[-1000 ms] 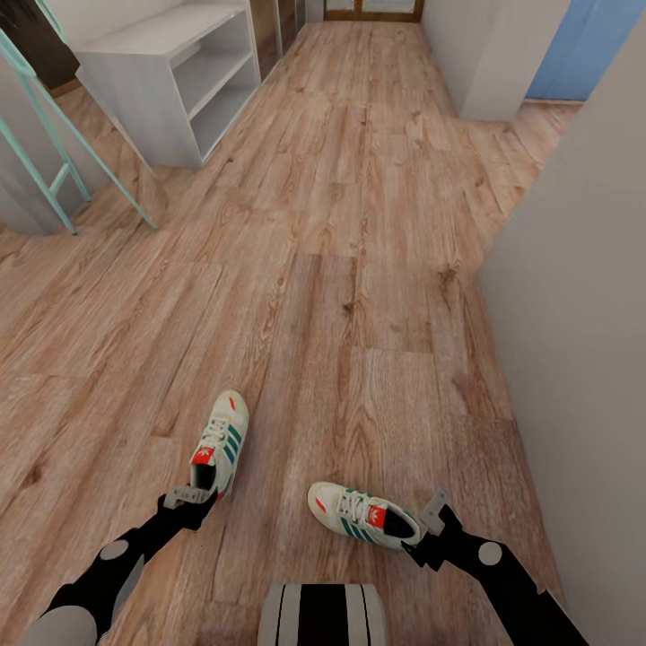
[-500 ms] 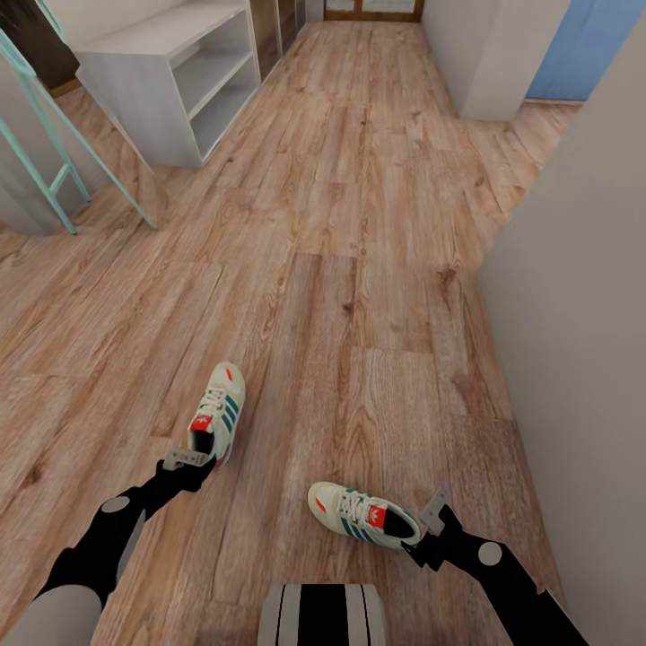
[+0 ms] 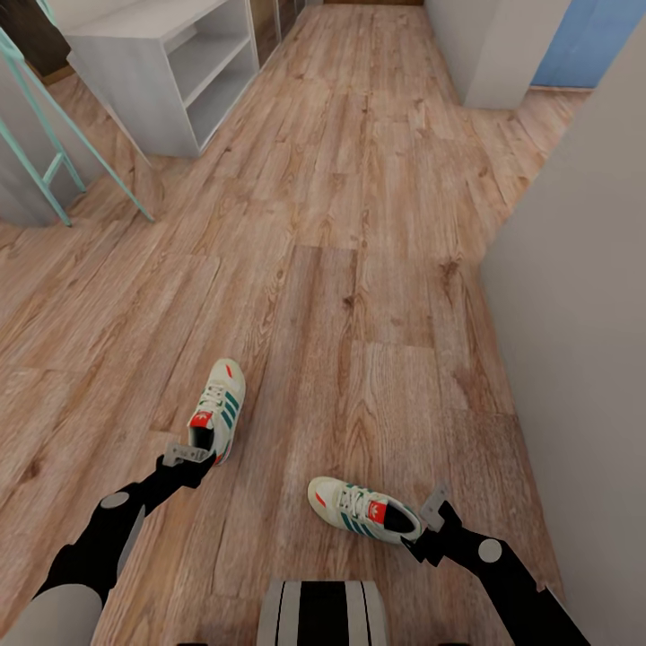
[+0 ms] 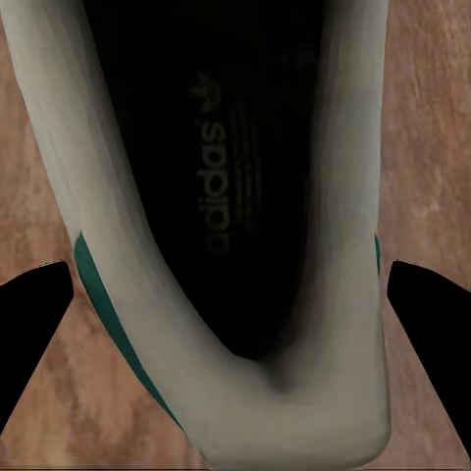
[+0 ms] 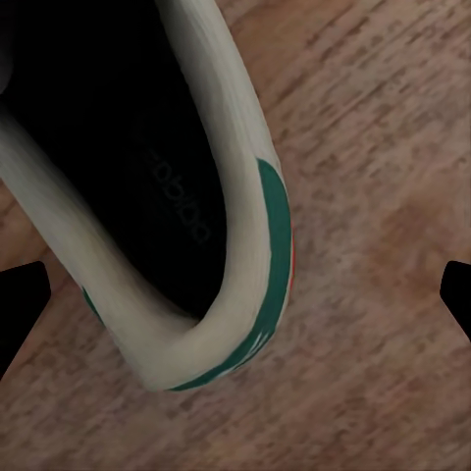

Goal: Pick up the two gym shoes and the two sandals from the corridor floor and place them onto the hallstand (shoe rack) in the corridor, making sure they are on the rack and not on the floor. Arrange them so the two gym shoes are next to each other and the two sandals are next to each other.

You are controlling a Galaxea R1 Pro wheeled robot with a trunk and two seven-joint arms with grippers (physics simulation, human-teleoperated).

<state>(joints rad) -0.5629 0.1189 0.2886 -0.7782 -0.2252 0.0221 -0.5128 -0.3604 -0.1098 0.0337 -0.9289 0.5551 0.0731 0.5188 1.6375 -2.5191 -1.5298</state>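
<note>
Two cream-white gym shoes with green stripes lie on the wood-plank corridor floor point(image 3: 359, 224). My left gripper point(image 3: 187, 455) is shut on the heel of the left gym shoe point(image 3: 215, 414), whose toe points away from me. In the left wrist view the heel rim point(image 4: 235, 392) sits tight between the two fingers. The right gym shoe point(image 3: 359, 513) lies sideways in front of my base. My right gripper point(image 3: 432, 511) is at its heel, open; in the right wrist view the heel point(image 5: 226, 324) lies nearer one finger, without contact. The hallstand point(image 3: 161, 54) stands far off at the upper left. The sandals are out of view.
A grey wall point(image 3: 583, 314) runs close along my right side. Turquoise ladder legs point(image 3: 54, 144) stand on the left, near the hallstand. A white wall corner point(image 3: 493, 45) and a blue door point(image 3: 592, 36) lie far ahead. My base point(image 3: 323, 615) shows at the bottom.
My left gripper has moved forward, away from me, carrying the left gym shoe with it. The right gripper and its shoe have stayed put. The head camera has tilted slightly down.
</note>
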